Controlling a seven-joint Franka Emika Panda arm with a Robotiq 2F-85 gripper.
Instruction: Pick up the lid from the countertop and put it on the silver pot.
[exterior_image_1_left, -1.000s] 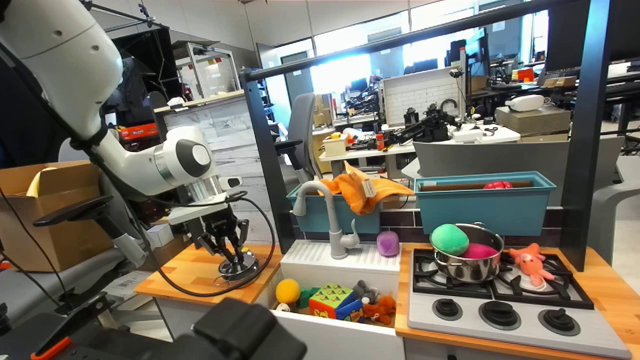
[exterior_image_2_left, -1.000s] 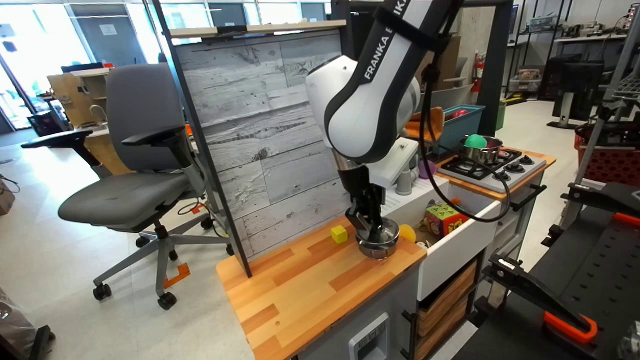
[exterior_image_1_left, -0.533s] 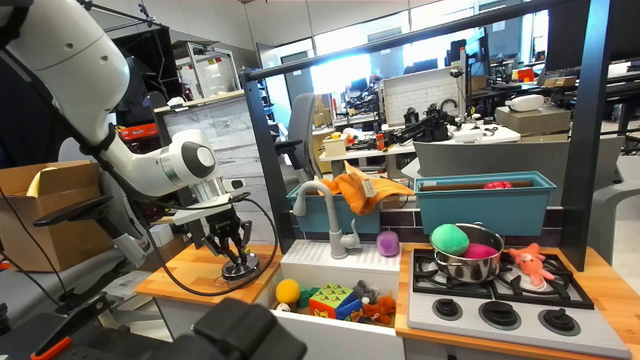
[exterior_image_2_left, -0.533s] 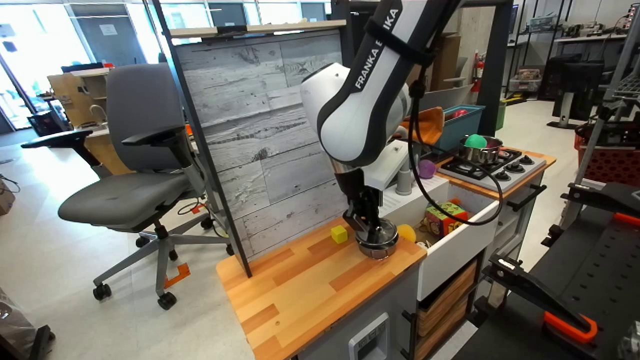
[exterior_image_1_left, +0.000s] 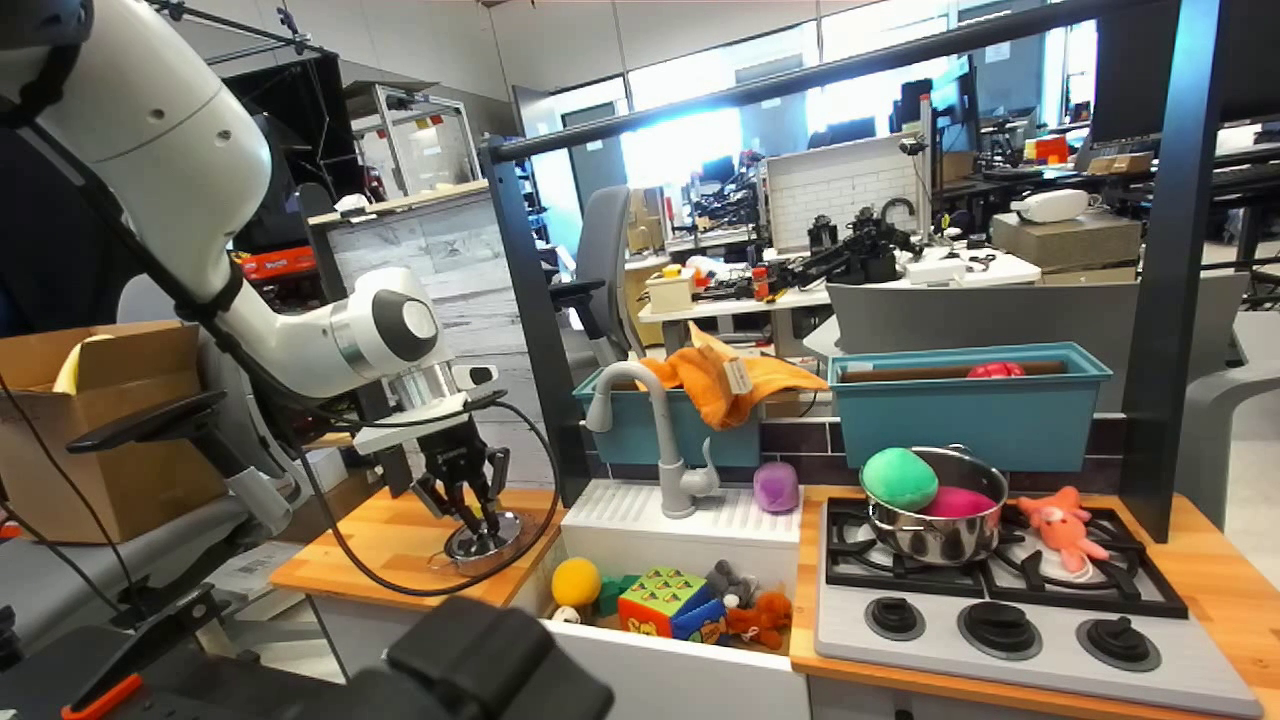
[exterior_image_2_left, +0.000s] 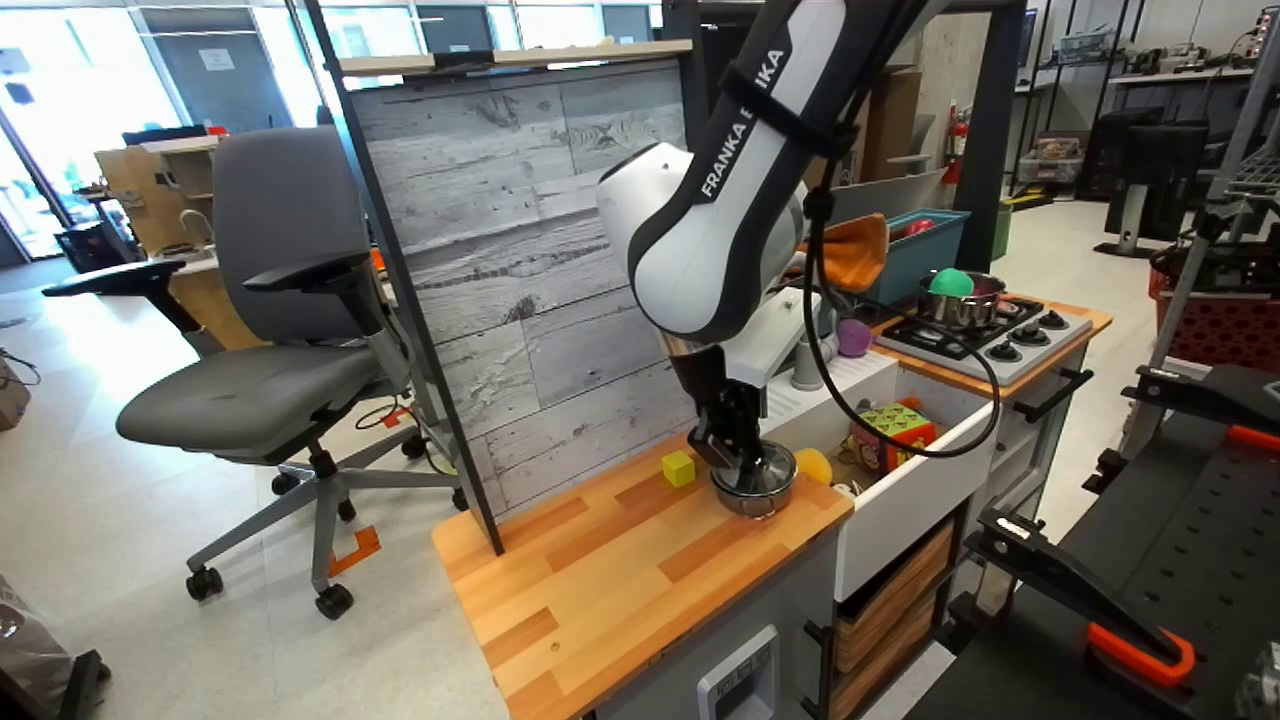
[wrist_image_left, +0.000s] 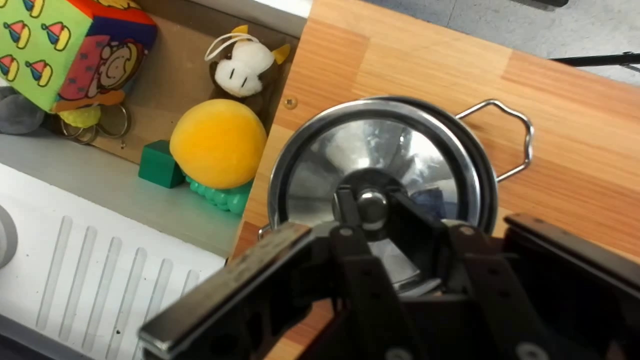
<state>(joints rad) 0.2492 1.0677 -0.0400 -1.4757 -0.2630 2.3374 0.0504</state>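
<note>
Looking down through the wrist view, I see the gripper (wrist_image_left: 372, 201) clenched on the lid (wrist_image_left: 367, 150) by its knob (wrist_image_left: 372, 211), a finger hugging it on each side. The lid lies over the silver pot (wrist_image_left: 488, 185), though not squarely: a dark crescent of the pot's rim shows on the side by the wire handle (wrist_image_left: 528, 135). (Some of that may be the camera's slant.) I take the placing half of the job to be in hand; next it seems to want a small nudge toward that crescent, a gentle press down, then letting go of the knob and rising straight up.

In an exterior view, lid and pot show from the side, the pot's wall plain beneath the lid and standing on the countertop (exterior_image_2_left: 600, 600), which the wrist view cannot give. A yellow cube (exterior_image_2_left: 678, 468) sits near them, out of the wrist camera's sight. The fingers merge into one black shape there.

In an exterior view, a black cable (exterior_image_1_left: 420, 594) loops close to the pot; its true clearance I can't judge. Over on the hob (exterior_image_1_left: 900, 665) stands a bigger pot (exterior_image_1_left: 940, 545) holding a green ball (exterior_image_1_left: 900, 478). Whether the lid's edge is fully seated, no view lets me say.
</note>
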